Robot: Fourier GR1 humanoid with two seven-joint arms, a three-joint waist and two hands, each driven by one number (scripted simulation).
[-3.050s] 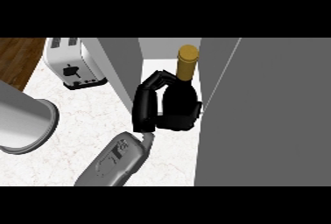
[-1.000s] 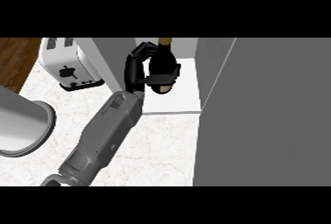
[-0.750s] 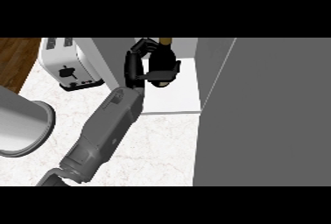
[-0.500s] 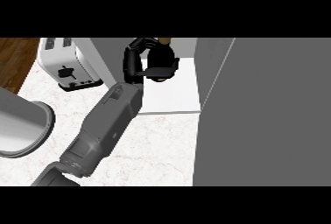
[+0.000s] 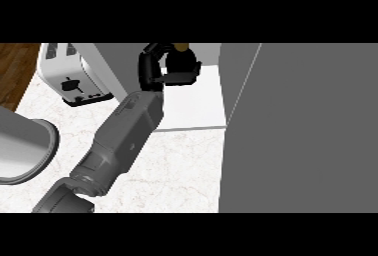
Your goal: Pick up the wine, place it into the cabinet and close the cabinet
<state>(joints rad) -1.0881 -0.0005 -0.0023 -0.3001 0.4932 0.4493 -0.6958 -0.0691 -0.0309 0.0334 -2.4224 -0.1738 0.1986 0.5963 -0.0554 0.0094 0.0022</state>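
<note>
Marble-patterned counter [image 5: 184,170] fills the near field. A grey forearm [image 5: 125,135] crosses it from the lower left and reaches toward the cabinet. A grey round vessel [image 5: 22,145] sits just left of the forearm, cut off by the view's edge.

At the right, the open cabinet door [image 5: 310,125] stands edge-on as a broad grey slab. Beside it lies the white cabinet shelf [image 5: 193,107]. A white toaster [image 5: 72,75] stands on the counter to the left of the cabinet, near the wrist.

Farthest away, the left hand [image 5: 159,65] is over the rear of the shelf with its fingers and thumb curled round the wine [image 5: 180,48]. Only the bottle's gold top shows above the hand. The body is hidden, so it cannot be told whether the base rests on the shelf.

Likely hazards:
- Uncurling the fingers while the base is off the shelf, or while the bottle leans, could topple it inside the cabinet.
- Drawing the hand back along the forearm's slanted line could catch the neck with the thumb and drag the bottle forward.
- The door's swing passes where the forearm lies, so closing the door before the arm is clear could trap the arm.
- A wide retreat to the left risks the toaster and the vessel.
</note>
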